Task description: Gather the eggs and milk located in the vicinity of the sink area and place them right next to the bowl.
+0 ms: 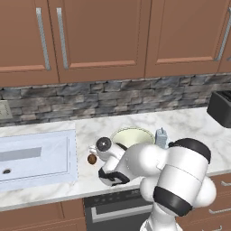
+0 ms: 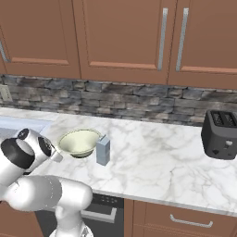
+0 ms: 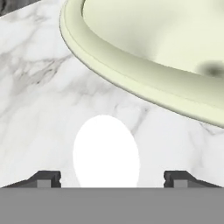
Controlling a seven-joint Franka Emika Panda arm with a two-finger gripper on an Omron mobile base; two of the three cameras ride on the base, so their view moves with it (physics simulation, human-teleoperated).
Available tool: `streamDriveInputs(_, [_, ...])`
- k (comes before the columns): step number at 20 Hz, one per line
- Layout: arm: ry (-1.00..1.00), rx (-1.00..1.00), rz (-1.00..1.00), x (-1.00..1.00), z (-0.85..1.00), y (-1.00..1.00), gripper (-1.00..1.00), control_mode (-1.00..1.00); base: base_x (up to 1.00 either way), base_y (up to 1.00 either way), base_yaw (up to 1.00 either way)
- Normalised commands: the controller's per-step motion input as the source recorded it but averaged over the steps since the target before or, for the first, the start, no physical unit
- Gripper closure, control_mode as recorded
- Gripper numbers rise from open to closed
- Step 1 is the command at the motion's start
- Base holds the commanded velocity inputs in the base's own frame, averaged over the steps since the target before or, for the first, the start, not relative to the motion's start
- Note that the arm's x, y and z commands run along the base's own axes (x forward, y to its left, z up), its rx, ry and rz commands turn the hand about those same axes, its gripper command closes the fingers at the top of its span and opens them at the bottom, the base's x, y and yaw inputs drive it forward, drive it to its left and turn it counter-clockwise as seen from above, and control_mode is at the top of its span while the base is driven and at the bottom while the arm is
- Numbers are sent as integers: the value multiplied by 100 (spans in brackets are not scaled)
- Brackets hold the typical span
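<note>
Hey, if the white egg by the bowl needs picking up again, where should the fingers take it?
Across its narrow middle, coming straight down from above. The white egg lies on its side on the counter, clear of the bowl, and the open fingers already stand either side of it.

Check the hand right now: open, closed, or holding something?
Hand: open, holding nothing; the white egg lies on the counter between its fingertips.

The arm [image 1: 180, 176] is showing glossy white, rounded shells, bulging like fat cylinders and joined by black bands at the joints. One black ring is wrapping its thick lower segment, another is capping the top. A round grey disc is sitting on the wrist end. The claw [image 3: 112, 178] is ending in two small dark grey fingertips [image 3: 43, 178], blocky and stepped.
</note>
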Motion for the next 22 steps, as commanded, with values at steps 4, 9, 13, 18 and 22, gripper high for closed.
streamDriveInputs(4, [-8,0,0,-24,9,0,-100,-100,0,0,0])
streamDriveInputs(9, [-9,0,0,-2,32,0,-100,-100,0,0,0])
streamDriveInputs(13, [-9,0,0,0,46,0,-100,-100,0,0,0])
streamDriveInputs(18, [-9,0,0,0,52,0,-100,-100,0,0,0])
streamDriveInputs(22, [-3,0,0,-5,41,0,-100,-100,0,0,0])
